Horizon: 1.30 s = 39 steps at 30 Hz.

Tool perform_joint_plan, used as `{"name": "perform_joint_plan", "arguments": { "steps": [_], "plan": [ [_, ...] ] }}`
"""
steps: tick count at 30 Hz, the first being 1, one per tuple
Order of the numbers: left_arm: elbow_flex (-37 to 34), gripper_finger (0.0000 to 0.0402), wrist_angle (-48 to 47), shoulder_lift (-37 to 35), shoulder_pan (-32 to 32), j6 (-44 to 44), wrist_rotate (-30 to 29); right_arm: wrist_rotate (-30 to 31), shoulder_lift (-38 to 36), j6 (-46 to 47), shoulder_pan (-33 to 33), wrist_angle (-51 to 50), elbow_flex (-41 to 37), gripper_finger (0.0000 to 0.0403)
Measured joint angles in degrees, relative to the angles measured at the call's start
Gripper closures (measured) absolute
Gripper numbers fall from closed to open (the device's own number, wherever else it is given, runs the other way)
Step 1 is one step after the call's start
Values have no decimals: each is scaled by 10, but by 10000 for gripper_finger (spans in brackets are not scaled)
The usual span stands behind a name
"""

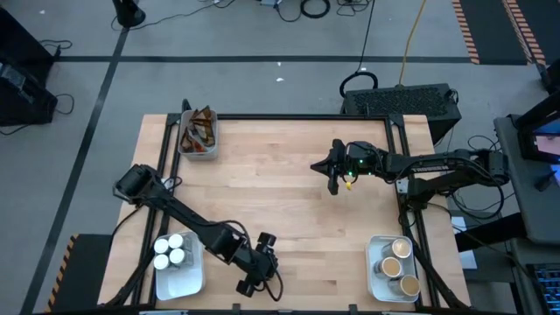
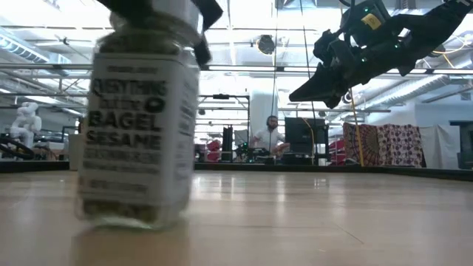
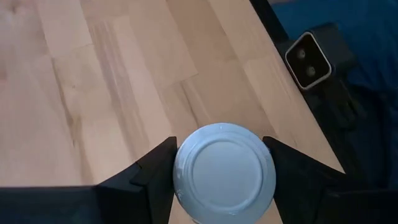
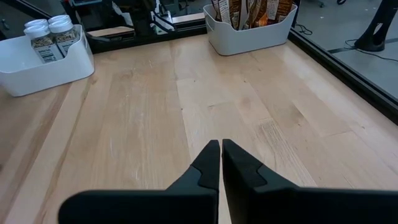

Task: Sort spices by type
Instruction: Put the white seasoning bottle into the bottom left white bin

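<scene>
Wooden table, three white trays at edges. Far-left tray: brown sachets. Near-left tray: white-lidded jars. Near-right tray: tan-lidded jars. Left claw at near table edge, fingers holding white-lidded jar, lifting it off table. Right claw raised over table's right-centre, fingers pressed together, empty.

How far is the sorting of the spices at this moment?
Nearly done. Sachets fill one tray, four white-lidded jars another, tan-lidded jars a third. The left hand holds the last white-lidded jar near the table's front edge; it must join its tray. The right hand hovers shut.
</scene>
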Motion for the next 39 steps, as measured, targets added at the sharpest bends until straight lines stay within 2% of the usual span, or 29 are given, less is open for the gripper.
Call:
{"name": "perform_joint_plan", "arguments": {
  "steps": [5,10,17,24,29,33,39],
  "plan": [
    [24,190,-72,-43,-5,-5,0,0,0,0,0,0,0,403],
    [41,190,-180,-102,-29,-68,1,0,0,0,0,0,0,403],
    [44,190,-295,-197,-102,-201,-7,0,0,0,0,0,0,403],
    [43,190,-397,-255,-204,-371,-69,0,0,0,0,0,0,403],
    [28,190,-436,-260,-272,-469,-92,0,0,0,0,-1,0,403],
    [0,190,-431,-260,-310,-545,-96,0,0,0,0,-1,0,403],
    [-45,190,-414,-259,-343,-600,-98,0,0,5,0,-1,0,403]
  ]
}}
